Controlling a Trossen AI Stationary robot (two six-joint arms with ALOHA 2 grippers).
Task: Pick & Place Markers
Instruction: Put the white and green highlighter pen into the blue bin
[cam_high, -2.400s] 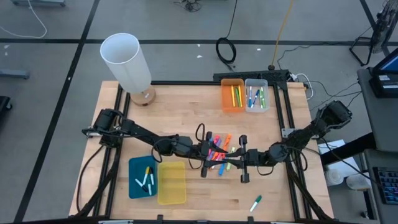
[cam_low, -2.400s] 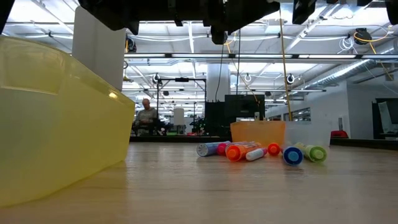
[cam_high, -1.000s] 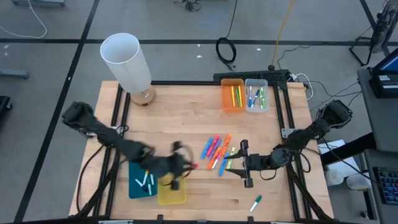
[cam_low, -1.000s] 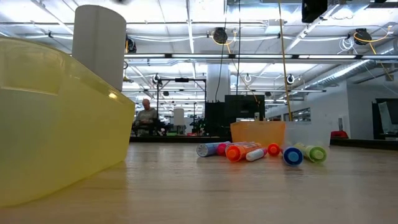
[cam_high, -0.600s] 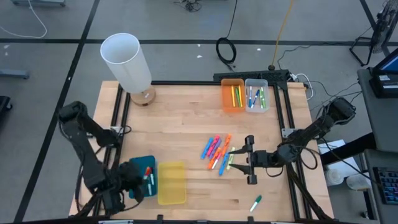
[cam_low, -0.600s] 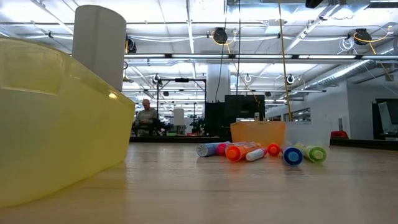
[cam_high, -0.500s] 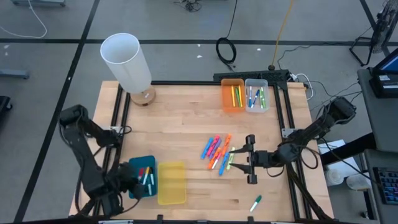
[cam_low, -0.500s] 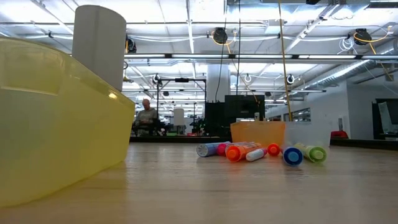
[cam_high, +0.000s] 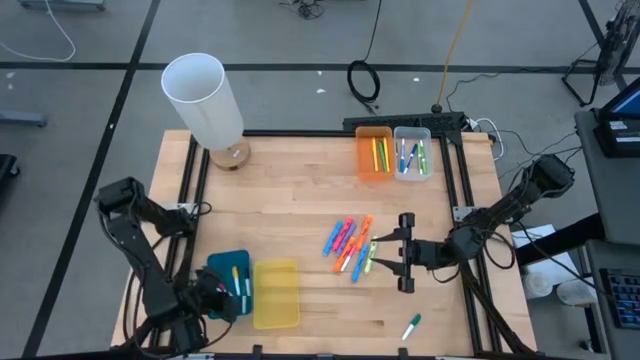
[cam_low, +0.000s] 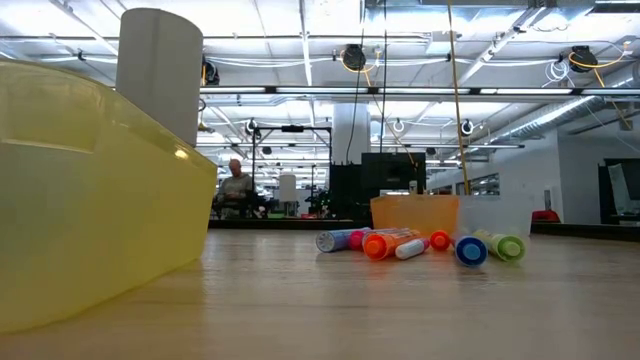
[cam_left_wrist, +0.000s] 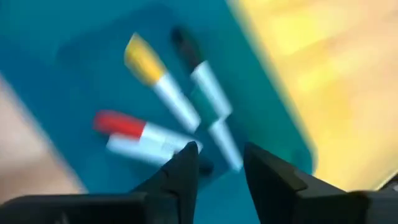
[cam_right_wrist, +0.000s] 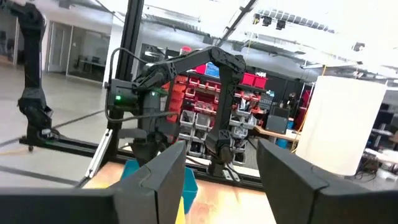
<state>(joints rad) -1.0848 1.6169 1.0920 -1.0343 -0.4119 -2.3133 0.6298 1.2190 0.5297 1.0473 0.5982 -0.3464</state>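
Hovering over the teal bin (cam_high: 222, 283), the left gripper (cam_left_wrist: 219, 163) has jaws slightly apart and empty. Right gripper (cam_high: 400, 254), jaws wide open, is beside the loose markers (cam_high: 349, 243) mid-table. No writing is readable.

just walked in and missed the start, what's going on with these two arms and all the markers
A two-arm robot is sorting markers into bins. The left gripper hangs open over the teal bin at the table's front left, which holds thin white markers with yellow, red and dark caps. The yellow bin beside it looks empty. The right gripper, open and holding nothing, sits just right of the loose pile of markers mid-table. One green-capped marker lies alone near the front edge. The orange bin and the clear bin at the back already hold some.
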